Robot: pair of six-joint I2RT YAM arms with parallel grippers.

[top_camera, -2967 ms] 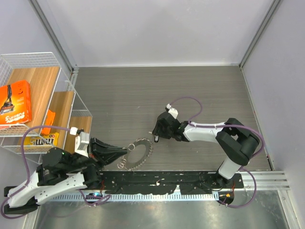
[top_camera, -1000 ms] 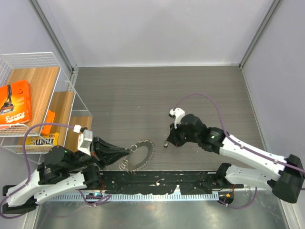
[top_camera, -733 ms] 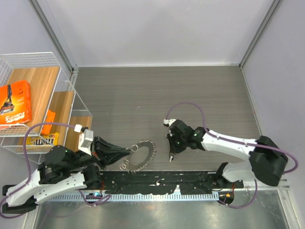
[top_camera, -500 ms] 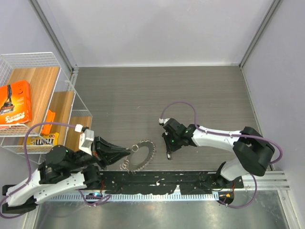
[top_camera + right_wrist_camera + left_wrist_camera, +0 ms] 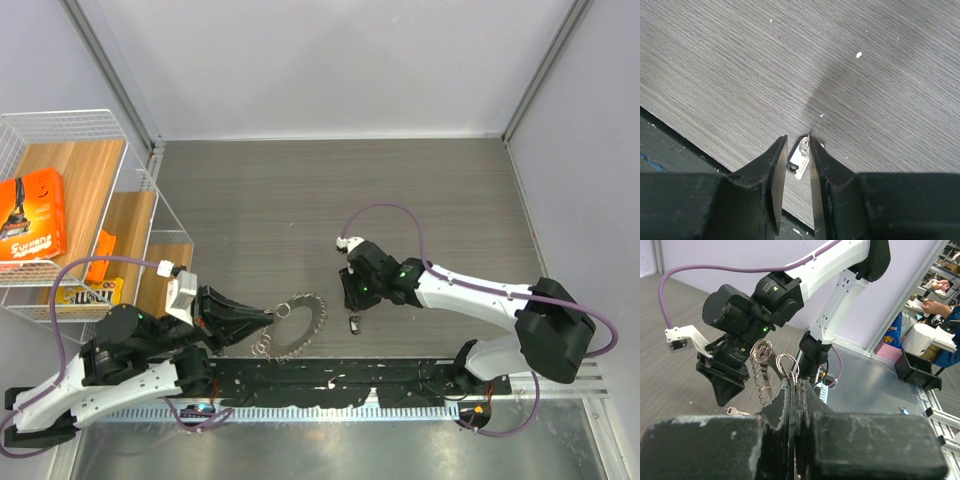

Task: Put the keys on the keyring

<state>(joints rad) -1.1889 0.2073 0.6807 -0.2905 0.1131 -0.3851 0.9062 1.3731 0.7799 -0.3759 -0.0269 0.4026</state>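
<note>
My left gripper (image 5: 268, 314) is shut on the thin silvery keyring (image 5: 283, 309), held well above the table. A grey loop lined with small metal rings hangs from it. In the left wrist view the ring loops (image 5: 788, 364) stick up from my shut left gripper (image 5: 794, 385), with a row of small metal rings beside them. The small silver key with a dark head (image 5: 354, 323) lies on the table. My right gripper (image 5: 350, 296) is open right above it. In the right wrist view the key (image 5: 799, 152) shows between my right gripper's (image 5: 797, 137) tips, not gripped.
A white wire basket (image 5: 150, 200) with an orange box and snack packs stands at the left edge. A black rail (image 5: 330, 380) runs along the near edge. Grey walls close the back and right sides. Small loose rings (image 5: 260, 346) hang at the near left end of the grey loop.
My right gripper carried the small key a little right and towards the near edge, set it on the table and drew back a little. My left gripper has stayed shut on the keyring.
</note>
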